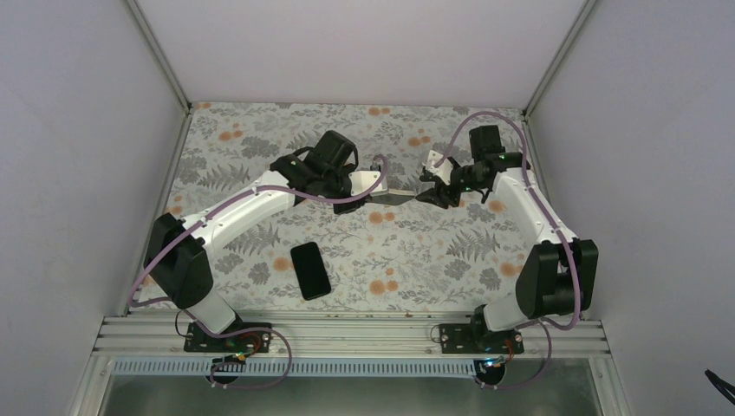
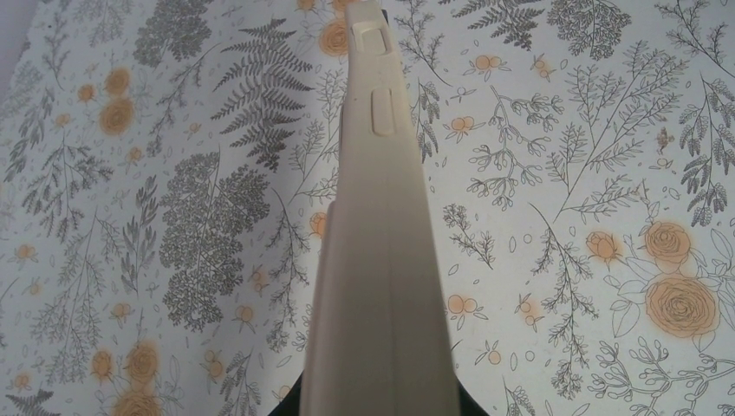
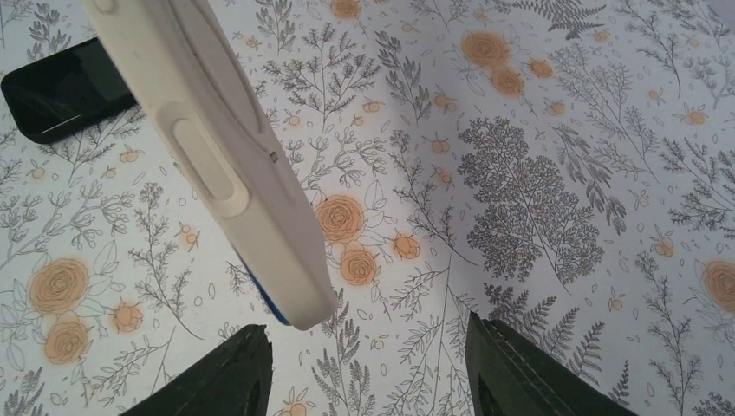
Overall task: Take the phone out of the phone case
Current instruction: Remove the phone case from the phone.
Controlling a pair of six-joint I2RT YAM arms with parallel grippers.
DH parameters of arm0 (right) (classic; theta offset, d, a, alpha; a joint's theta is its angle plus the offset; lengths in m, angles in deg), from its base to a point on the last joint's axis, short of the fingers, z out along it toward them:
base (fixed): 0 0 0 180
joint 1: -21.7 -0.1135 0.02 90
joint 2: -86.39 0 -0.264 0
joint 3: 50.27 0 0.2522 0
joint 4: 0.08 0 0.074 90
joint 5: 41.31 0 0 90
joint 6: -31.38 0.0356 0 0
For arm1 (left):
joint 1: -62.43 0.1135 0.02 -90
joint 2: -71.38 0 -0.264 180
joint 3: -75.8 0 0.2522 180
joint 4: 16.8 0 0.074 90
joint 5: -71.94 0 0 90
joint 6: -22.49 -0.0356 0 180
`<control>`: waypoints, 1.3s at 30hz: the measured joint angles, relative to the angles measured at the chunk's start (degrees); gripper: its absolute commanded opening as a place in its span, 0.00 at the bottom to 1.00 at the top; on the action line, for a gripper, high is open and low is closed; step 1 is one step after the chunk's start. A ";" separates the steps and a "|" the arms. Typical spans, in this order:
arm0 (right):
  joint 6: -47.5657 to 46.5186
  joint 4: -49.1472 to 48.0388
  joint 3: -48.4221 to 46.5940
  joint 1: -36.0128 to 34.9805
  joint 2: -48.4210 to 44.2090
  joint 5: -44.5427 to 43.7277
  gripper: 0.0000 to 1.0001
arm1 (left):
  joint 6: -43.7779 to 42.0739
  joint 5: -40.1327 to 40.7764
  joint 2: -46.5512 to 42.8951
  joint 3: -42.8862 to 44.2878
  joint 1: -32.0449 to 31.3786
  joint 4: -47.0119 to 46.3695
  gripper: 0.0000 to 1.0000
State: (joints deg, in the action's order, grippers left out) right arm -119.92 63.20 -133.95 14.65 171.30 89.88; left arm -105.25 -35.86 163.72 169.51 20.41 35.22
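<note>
The phone case [image 2: 381, 260] is a whitish shell seen edge-on, held in the air above the flowered cloth. My left gripper [image 1: 374, 185] is shut on one end of it; only dark finger bits show beside it at the bottom of the left wrist view. The case is empty, and a thin blue edge of it shows in the right wrist view [image 3: 258, 297]. My right gripper [image 3: 368, 368] is open at the case's other end [image 3: 217, 165], which hangs just off my left finger [image 3: 221, 377] without touching it.
The bare black phone [image 1: 310, 270] lies flat on the cloth near the left arm, and shows in the right wrist view [image 3: 61, 87]. The flowered cloth [image 1: 433, 251] covers the table. Grey walls stand on three sides.
</note>
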 measured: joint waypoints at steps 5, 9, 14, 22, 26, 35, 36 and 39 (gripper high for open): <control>0.22 -0.98 -0.02 0.00 1.79 0.09 0.57 | 0.00 0.02 0.00 0.00 0.00 0.00 0.02; 0.26 -1.16 -0.07 0.00 2.69 0.09 0.57 | 0.00 0.07 0.02 0.00 0.00 0.02 0.02; 0.37 -1.64 -0.22 0.00 2.86 0.07 0.57 | 0.00 0.09 0.15 0.07 0.07 0.02 0.02; 1.40 -1.75 -3.06 0.00 5.68 0.15 0.55 | 0.26 1.07 0.20 0.13 0.35 -0.07 0.02; 2.40 -1.97 -3.91 -0.07 6.43 0.15 0.55 | 0.66 1.31 0.20 0.15 0.37 -0.09 0.02; 3.04 -1.25 -8.39 -0.90 9.51 -0.22 0.55 | 1.29 2.97 0.20 0.44 0.39 -1.05 0.02; 3.06 -1.07 -8.74 -1.20 9.77 -0.57 0.55 | 1.33 2.99 0.20 0.50 0.39 -0.85 0.02; 3.30 -0.66 -10.43 -2.40 11.15 -1.81 0.55 | 1.57 3.34 0.22 0.90 0.42 0.26 0.02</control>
State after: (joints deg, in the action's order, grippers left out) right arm -116.62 62.54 -144.37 12.25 182.44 88.07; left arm -103.67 -32.52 163.94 170.40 20.82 35.48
